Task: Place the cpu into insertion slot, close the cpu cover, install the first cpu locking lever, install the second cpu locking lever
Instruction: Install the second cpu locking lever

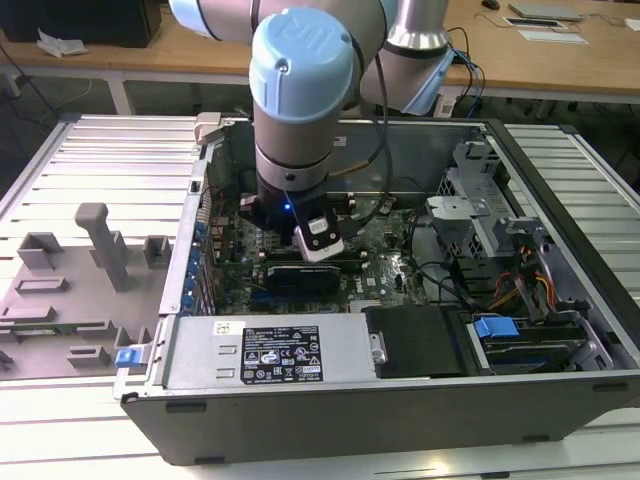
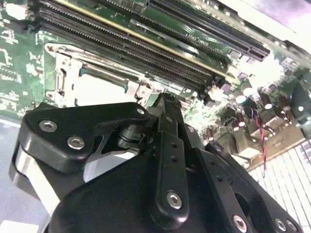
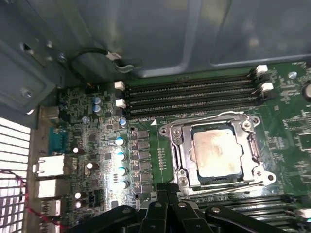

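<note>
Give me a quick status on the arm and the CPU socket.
Tool low over the board beside the insertion slot, holding nothing seen. Cpu seated in slot, cpu cover down around it. Memory slots flank the socket; nothing on top.

Gripper (image 2: 167,104) fingertips seen closed together in both wrist views. Insertion slot (image 3: 214,182) pin field covered by cpu (image 3: 216,153). Cpu cover (image 2: 63,77) partly masked, overexposed.

A dull, faintly stained silvery metal top is seen on the cpu (image 3: 216,154), framed by the shiny metal cpu cover (image 3: 214,124). The gripper (image 2: 167,109) is built of matt black plastic with bright steel screws. The computer case (image 1: 400,410) is of smooth grey sheet metal.
</note>
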`<state>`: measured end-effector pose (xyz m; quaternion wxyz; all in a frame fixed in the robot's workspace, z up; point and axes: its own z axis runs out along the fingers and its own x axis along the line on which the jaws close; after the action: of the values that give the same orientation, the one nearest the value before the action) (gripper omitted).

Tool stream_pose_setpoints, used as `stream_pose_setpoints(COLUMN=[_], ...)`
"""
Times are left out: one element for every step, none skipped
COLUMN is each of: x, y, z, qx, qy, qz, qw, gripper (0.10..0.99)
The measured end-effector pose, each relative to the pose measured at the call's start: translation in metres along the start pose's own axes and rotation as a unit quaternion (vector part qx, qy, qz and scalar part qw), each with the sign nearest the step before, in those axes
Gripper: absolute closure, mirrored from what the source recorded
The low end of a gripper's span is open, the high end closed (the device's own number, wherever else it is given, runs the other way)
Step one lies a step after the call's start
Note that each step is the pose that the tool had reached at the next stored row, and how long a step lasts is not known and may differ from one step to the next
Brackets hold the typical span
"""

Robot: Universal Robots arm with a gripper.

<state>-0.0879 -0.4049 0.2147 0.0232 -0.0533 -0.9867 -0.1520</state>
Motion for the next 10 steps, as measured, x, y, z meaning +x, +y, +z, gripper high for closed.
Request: stream_pose_setpoints(x=[-0.0023,-0.0093,-0.0174,-0.0234,-0.0295,-0.0328,-0.0357,-0.039,-0.0393,-0.0392], y=[0.0003,0.001,0.0019,0.0026,0.0033,0.0037,0.004,0.0044,0.005,0.0062], z=[-0.0001,-0.0004,-0.0006,-0.0008,-0.001,-0.0011,-0.0012,-0.0013,-0.0011,-0.0007], qx=[0.0002,0.0004,0.0005,0.0006,0.0007,0.0007,0.0008,0.0009,0.0026,0.007], qy=[0.0005,0.0016,0.0027,0.0033,0.0039,0.0041,0.0043,0.0043,0.0041,0.0036], qz=[0.0,0.001,0.001,0.001,0.001,0.001,0.001,0.002,0.002,0.002], qw=[1.0,1.0,1.0,1.0,1.0,1.0,1.0,1.0,1.0,1.0], gripper=[0.98,0.98,0.98,0.98,0.98,0.98,0.98,0.98,0.98,0.98])
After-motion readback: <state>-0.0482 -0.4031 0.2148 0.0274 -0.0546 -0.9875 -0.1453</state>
